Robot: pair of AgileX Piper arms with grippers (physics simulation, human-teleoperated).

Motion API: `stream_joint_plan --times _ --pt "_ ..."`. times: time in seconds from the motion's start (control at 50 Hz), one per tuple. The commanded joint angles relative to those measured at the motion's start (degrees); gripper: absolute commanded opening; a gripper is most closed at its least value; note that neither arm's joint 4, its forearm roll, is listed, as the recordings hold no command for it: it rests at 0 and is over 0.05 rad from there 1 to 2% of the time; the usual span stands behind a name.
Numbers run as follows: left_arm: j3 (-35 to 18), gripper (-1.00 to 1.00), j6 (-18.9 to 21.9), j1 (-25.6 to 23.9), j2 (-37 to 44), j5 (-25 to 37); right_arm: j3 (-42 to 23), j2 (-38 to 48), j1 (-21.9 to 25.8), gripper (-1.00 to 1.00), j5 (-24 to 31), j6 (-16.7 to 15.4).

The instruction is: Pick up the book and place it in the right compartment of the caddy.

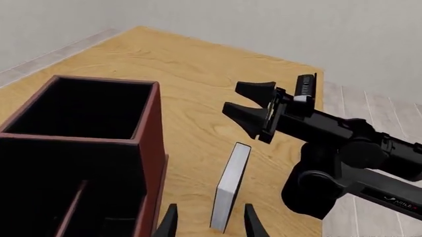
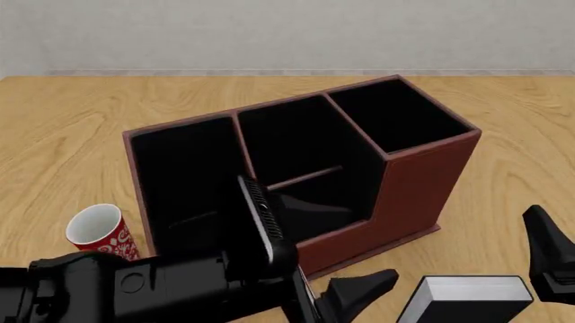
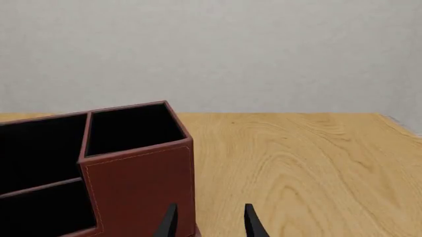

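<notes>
The book (image 1: 231,185) stands on edge on the table, black cover and white page edges showing, just right of the caddy (image 2: 413,195); it also shows in the front view (image 2: 472,288). My left gripper (image 1: 211,224) is open, with one finger on each side of the book's near end, not closed on it. My right gripper (image 1: 232,97) is open and empty, hovering above and beyond the book; one of its fingers (image 2: 548,249) shows at the front view's right edge. The right compartment (image 2: 395,114) is black inside and holds nothing; it also shows in the right wrist view (image 3: 132,128).
A red mug with white pattern (image 2: 99,232) stands left of the caddy. The wooden table (image 2: 72,134) extends behind and beside the caddy. My left arm (image 2: 161,286) lies across the front of the caddy.
</notes>
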Motion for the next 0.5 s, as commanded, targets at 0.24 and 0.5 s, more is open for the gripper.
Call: stream_joint_plan --times 0.24,0.5 --pt "-4.66 1.0 0.28 -0.12 6.92 0.27 0.0 -0.01 0.0 1.0 0.0 0.01" --pt "-6.87 1.0 -1.06 -1.71 10.11 0.12 0.0 0.0 -0.01 1.0 0.0 -0.01"
